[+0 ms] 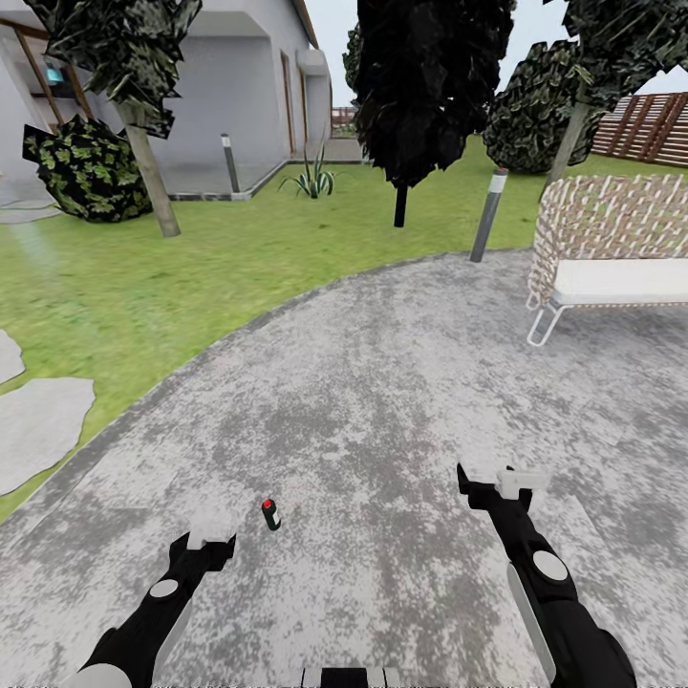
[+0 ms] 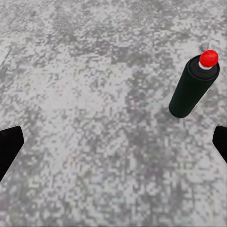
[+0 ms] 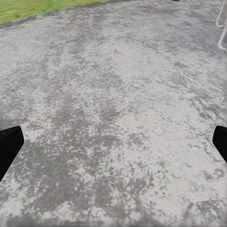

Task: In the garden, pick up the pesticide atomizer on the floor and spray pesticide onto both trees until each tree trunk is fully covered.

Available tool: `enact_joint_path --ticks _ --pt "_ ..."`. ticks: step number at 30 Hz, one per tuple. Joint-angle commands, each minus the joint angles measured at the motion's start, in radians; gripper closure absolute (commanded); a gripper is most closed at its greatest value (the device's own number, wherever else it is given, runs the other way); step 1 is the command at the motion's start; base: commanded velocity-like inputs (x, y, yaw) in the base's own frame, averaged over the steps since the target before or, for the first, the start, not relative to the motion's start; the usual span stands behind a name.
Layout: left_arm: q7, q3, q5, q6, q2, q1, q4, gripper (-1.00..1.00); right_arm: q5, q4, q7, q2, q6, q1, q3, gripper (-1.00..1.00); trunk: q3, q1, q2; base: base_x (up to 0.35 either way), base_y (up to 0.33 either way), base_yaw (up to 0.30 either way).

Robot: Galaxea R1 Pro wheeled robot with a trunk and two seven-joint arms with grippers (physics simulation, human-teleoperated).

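— While both arms hang low over the grey paving [image 1: 382, 382], where is the pesticide atomizer [image 1: 271, 513]?

— Lower centre of the head view, standing upright on the paving, just right of the left tool [image 1: 211, 535] and apart from it. Dark body, red cap.

— And from the left wrist?

— It sits at the upper right of that frame, untouched [image 2: 194, 86]. The tool's dark fingertips [image 2: 9, 146] show at the two side edges, spread wide, nothing between them.

— The right tool [image 1: 506, 481]?

— Lower right of the head view, over bare paving. Its wrist view shows fingertips [image 3: 9, 144] spread the same way, empty.

— The trees?

— One pale trunk [image 1: 153, 182] rises at the upper left on the lawn [image 1: 210, 268]; another trunk [image 1: 570, 139] stands at the upper right, behind a woven bench [image 1: 612, 248].
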Motion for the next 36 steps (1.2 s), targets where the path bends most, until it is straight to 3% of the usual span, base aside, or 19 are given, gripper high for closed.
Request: enact_joint_path --ticks 1,15,26,36 --pt "0.0 0.0 0.0 0.0 0.0 0.0 0.0 -1.0 0.0 0.0 0.0 0.0 0.0 0.0 0.0 -1.0 -0.006 0.001 -0.001 0.0 0.0 0.0" --pt "-0.001 -0.001 -0.003 0.0 0.0 0.0 0.002 -1.0 0.0 0.0 0.0 0.0 0.0 0.0 0.0 -1.0 -0.082 0.007 -0.004 0.0 0.0 0.0" --pt "-0.001 -0.002 -0.008 -0.004 -0.003 0.002 -0.012 -1.0 0.0 -0.001 0.0 0.0 0.0 0.0 0.0 -1.0 -0.099 0.007 -0.004 0.006 -0.002 0.0" --pt "-0.001 -0.002 -0.009 -0.022 -0.003 0.001 -0.014 -1.0 0.001 -0.004 0.0 0.0 0.0 0.001 -0.001 -1.0 -0.1 0.007 -0.004 0.187 -0.146 0.0"
